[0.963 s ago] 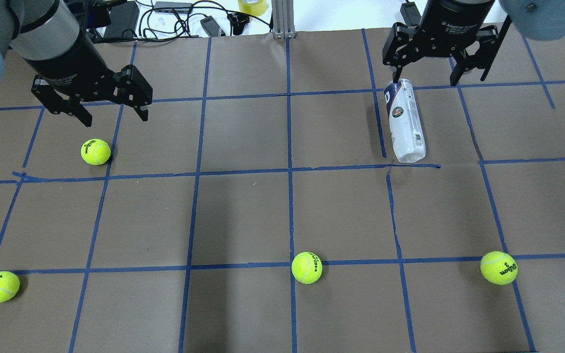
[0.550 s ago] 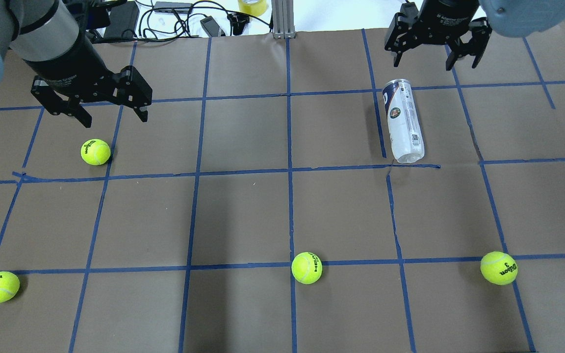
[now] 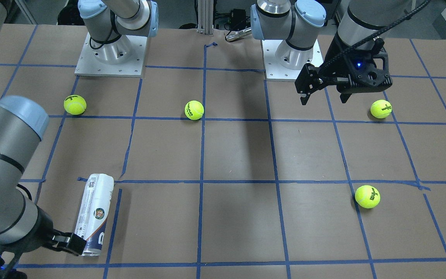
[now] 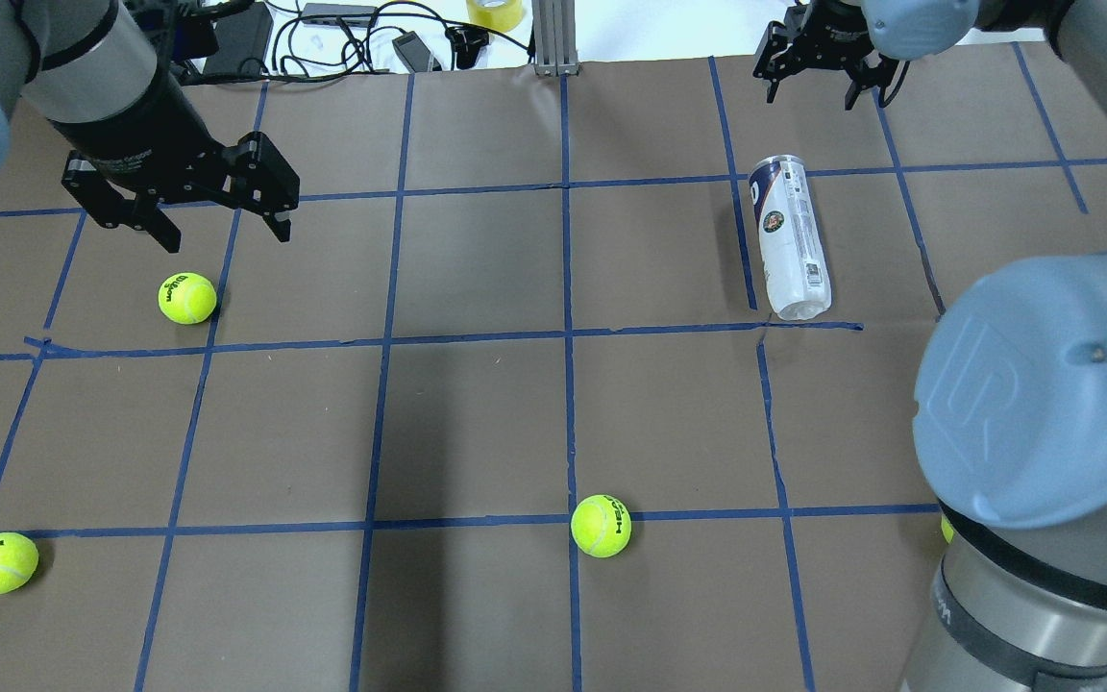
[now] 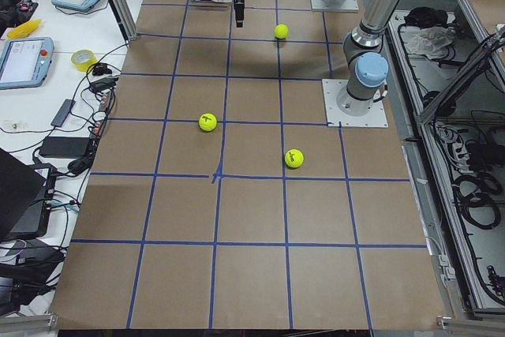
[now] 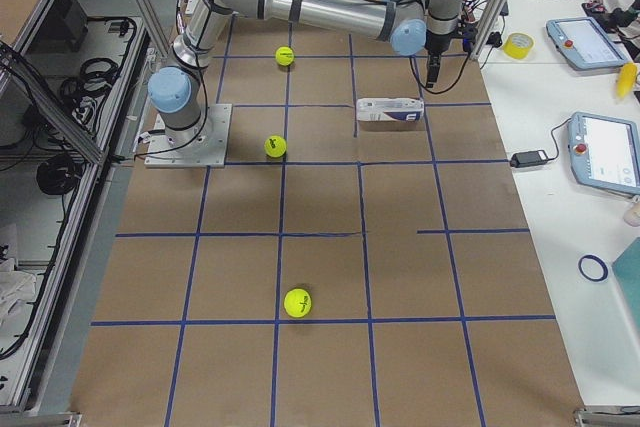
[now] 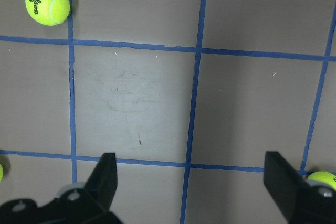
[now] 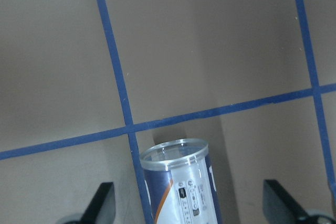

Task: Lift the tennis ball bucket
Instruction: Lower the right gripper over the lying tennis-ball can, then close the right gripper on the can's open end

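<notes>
The desk point(image 4: 477, 423) was covered in brown paper marked off by a blue tape grid. The clear plastic tennis-ball tube with the white and navy label point(image 4: 791, 235) lay on its side on the robot's right half of the desk. Its long axis ran roughly away from the robot, with the navy end farther out. The right jaws stood spread wide and empty, raised just beyond that far end and touching nothing. In the right wrist view, the tube's clear rim point(image 8: 173, 153) showed low and central between the two fingertips point(image 8: 102, 200), so the opening lay across the long axis. The left jaws were likewise spread and empty near a yellow-green tennis ball point(image 4: 187, 297), well apart from the tube. The right arm point(image 4: 1044, 384) was plainly nearer. In my judgement the lift was not yet begun. The right jaws would need to draw back toward the robot along the tube, then descend.
</notes>
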Available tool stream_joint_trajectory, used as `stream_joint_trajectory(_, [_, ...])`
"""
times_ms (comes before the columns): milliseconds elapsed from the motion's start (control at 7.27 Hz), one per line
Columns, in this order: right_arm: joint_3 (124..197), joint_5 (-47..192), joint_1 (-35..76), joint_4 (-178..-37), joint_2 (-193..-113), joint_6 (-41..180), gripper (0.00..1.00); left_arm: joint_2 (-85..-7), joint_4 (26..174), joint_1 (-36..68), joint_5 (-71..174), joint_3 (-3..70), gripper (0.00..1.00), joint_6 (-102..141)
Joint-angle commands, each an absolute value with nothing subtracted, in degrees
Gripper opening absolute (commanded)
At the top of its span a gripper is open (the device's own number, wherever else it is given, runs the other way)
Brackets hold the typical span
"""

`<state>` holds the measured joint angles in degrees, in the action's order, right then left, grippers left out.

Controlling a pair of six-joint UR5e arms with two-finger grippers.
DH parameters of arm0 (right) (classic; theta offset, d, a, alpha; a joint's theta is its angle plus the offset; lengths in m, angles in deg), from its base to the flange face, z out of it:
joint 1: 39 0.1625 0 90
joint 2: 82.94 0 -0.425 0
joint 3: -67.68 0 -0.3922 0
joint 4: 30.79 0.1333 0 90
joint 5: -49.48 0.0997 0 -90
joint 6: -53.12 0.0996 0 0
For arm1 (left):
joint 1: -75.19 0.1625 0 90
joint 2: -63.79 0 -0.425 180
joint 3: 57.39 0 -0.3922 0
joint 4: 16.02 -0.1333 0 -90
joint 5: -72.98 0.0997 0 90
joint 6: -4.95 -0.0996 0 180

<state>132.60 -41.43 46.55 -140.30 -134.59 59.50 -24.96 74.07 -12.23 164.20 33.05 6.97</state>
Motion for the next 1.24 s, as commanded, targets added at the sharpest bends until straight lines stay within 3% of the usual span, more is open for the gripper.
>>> stream_joint_trajectory(0, [133.0,-41.4,46.7,-143.5,-129.8,60.0,1.0,-24.9,74.1,-12.1,164.1,33.1,1.0,7.0])
stream_joint_trajectory(1101, [140.8,-40.9,46.8,-149.7,-129.4,54.7,1.0,-25.0,73.7,-12.3,164.1,34.0,1.0,7.4])
